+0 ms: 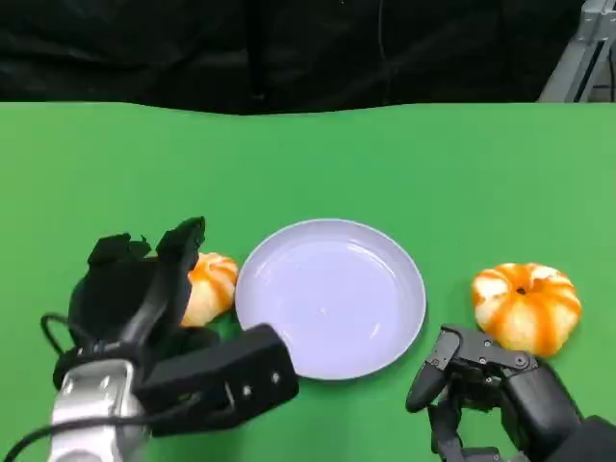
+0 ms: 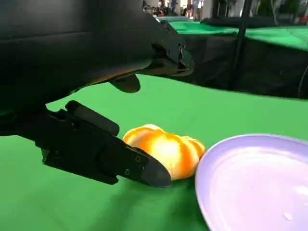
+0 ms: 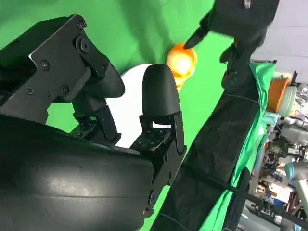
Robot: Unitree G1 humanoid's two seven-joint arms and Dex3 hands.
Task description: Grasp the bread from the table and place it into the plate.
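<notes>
Honestly, my main worry is that the left hand (image 1: 135, 289) will nudge the glossy orange-and-white pumpkin-shaped bread roll (image 1: 207, 287) instead of gripping it; its fingers (image 2: 139, 166) are spread around the roll, one low beside it near the green worktop (image 1: 318, 164) and the others arched over the top, and I judge nothing is held yet. The roll sits on the worktop just beside the left rim of the round pale lavender plate (image 1: 409, 322), so a closing push from the outer side could shove it against the rim or tip the plate. In the left wrist view I cannot tell whether the lower finger touches the roll or merely lies next to it. A second bread roll of the same kind (image 1: 526, 306) lies to the right of the plate, apart from it, and the right hand (image 1: 481, 385) rests low near it, fingers loosely parted and empty. If that hand drifts, it could knock the roll away.
</notes>
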